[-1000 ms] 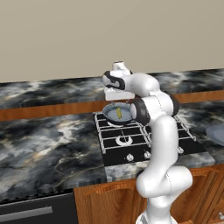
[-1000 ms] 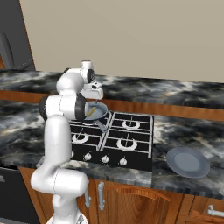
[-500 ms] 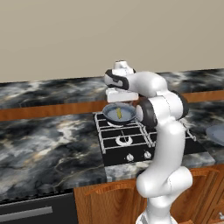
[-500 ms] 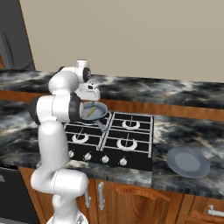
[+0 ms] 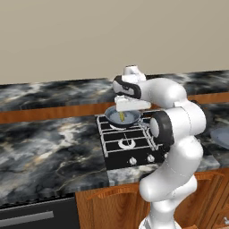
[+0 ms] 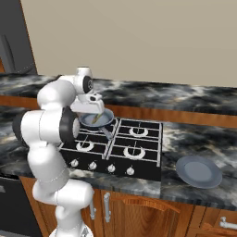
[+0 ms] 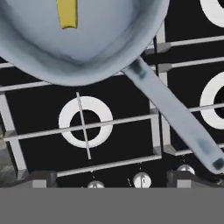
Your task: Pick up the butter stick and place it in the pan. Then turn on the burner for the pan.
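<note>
The pale-yellow butter stick (image 7: 67, 13) (image 5: 121, 116) lies inside the pan (image 7: 100, 48) (image 5: 117, 119) (image 6: 99, 121). The pan stands on the back-left grate of the black cooktop (image 5: 134, 150) and covers its burner. Its long handle (image 7: 175, 118) points toward the front of the stove. My gripper (image 7: 111, 180) (image 5: 128, 110) (image 6: 93, 113) hangs open just above the pan's near rim, with nothing between its fingers. Both dark fingertips (image 7: 39, 178) stand far apart at the bottom of the hand view.
The front-left burner ring (image 7: 85, 121) lies bare under its grate bars, with two more rings (image 7: 214, 103) to the right. Silver knobs (image 7: 142, 179) (image 6: 92, 165) line the cooktop's front edge. A grey plate (image 6: 199, 171) rests on the marble counter right of the stove.
The arm's elbow has swung right in the left base view, and the hand has shifted slightly above the pan. The jaws stay open and the butter stick stays in the pan.
</note>
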### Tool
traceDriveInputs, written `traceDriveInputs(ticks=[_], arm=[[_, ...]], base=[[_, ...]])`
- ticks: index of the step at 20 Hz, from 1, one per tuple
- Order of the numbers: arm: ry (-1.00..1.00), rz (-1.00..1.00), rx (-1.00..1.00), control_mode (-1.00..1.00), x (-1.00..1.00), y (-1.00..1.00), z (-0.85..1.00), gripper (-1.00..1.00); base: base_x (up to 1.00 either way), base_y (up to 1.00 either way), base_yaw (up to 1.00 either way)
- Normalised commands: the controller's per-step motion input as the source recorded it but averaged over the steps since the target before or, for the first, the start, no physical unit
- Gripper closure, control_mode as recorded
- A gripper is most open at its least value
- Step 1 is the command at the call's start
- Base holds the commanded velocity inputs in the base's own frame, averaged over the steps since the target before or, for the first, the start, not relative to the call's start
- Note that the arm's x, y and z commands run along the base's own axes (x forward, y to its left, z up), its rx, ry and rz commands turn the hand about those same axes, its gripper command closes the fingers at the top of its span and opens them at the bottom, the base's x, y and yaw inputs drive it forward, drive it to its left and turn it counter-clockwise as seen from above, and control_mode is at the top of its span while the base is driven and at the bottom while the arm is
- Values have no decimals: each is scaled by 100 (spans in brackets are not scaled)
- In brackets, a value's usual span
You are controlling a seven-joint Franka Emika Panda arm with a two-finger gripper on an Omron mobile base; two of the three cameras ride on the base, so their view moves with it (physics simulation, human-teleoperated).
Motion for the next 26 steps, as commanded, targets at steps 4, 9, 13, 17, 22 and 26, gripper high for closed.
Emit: traceDriveInputs(ticks=[4, 9, 13, 17, 22, 26], arm=[[3, 0, 0, -100, -74, -9, 4, -100], [0, 0, 0, -100, -65, -11, 0, -100], [0, 0, 0, -100, -34, -16, 5, -100], [0, 0, 0, -100, -26, -19, 1, -100], [-1, 1, 0, -100, -16, -24, 0, -100], [-10, 12, 0, -100, -3, -29, -7, -100]], base=[[0, 0, 0], [0, 0, 0], [0, 0, 0], [0, 0, 0], [0, 0, 0], [0, 0, 0]])
